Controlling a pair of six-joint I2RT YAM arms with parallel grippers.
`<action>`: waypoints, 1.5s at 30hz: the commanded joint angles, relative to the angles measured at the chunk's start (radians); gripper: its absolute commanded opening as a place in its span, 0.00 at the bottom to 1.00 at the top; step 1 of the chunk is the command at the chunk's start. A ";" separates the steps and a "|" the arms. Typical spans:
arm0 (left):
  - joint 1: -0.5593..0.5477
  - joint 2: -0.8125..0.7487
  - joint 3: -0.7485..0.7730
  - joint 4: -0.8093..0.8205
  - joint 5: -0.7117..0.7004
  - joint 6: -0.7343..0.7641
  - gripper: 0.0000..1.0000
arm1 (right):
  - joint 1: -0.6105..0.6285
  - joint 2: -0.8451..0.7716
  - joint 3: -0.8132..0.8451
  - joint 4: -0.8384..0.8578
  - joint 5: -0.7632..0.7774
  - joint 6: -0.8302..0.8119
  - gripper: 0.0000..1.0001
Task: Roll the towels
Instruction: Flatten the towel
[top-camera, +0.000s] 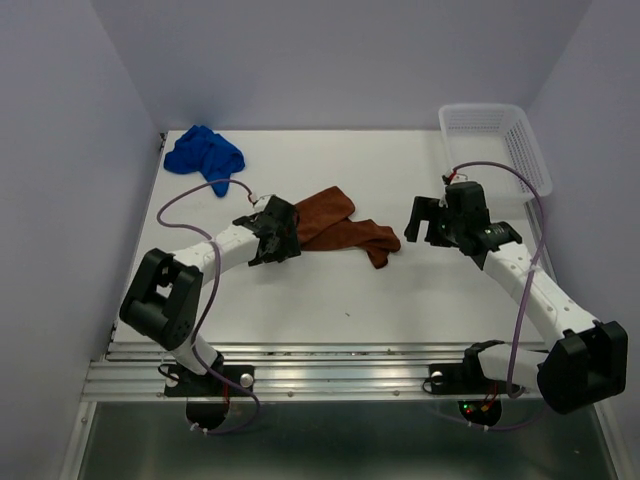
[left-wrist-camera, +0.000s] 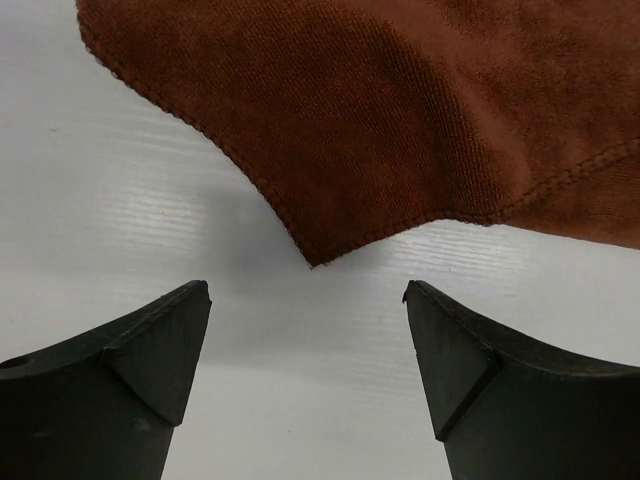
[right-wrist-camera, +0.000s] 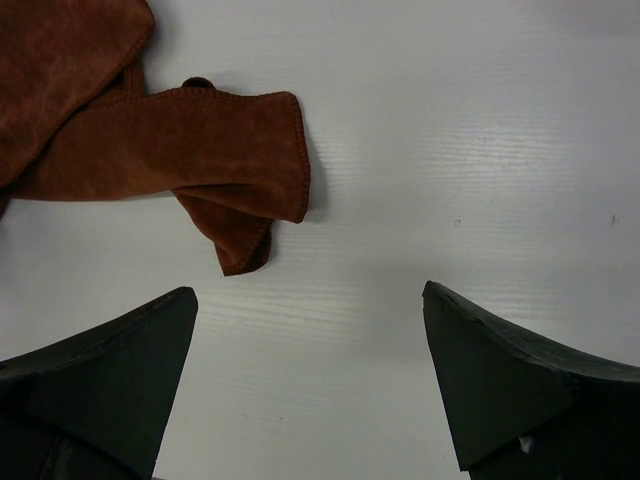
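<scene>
Top external, looking down: brown towel (top-camera: 340, 228) lying bunched up near the middle of the white table (top-camera: 330, 300), not rolled. At the far left corner, blue towel (top-camera: 205, 155) in a heap, well apart from both arms. At the far right corner, white basket (top-camera: 520, 150). Right beside the brown towel's left end, the left gripper (top-camera: 288, 233). Left wrist, up close: jaws wide open, nothing between them, a corner of the towel just ahead of the tips, not touching. Near the towel's right end, the right gripper (top-camera: 428, 224), some bare table between. Right wrist: jaws wide open too, holding nothing, folded towel end ahead and to the left.
</scene>
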 joint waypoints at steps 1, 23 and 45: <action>-0.039 0.062 0.072 -0.077 -0.119 0.097 0.88 | 0.001 0.001 0.055 0.038 0.038 -0.026 1.00; -0.036 0.277 0.110 0.007 -0.057 0.204 0.00 | 0.001 0.001 0.058 0.033 0.045 -0.041 1.00; 0.189 -0.322 -0.022 0.094 0.071 -0.015 0.00 | 0.092 0.481 0.379 0.199 -0.182 -0.323 1.00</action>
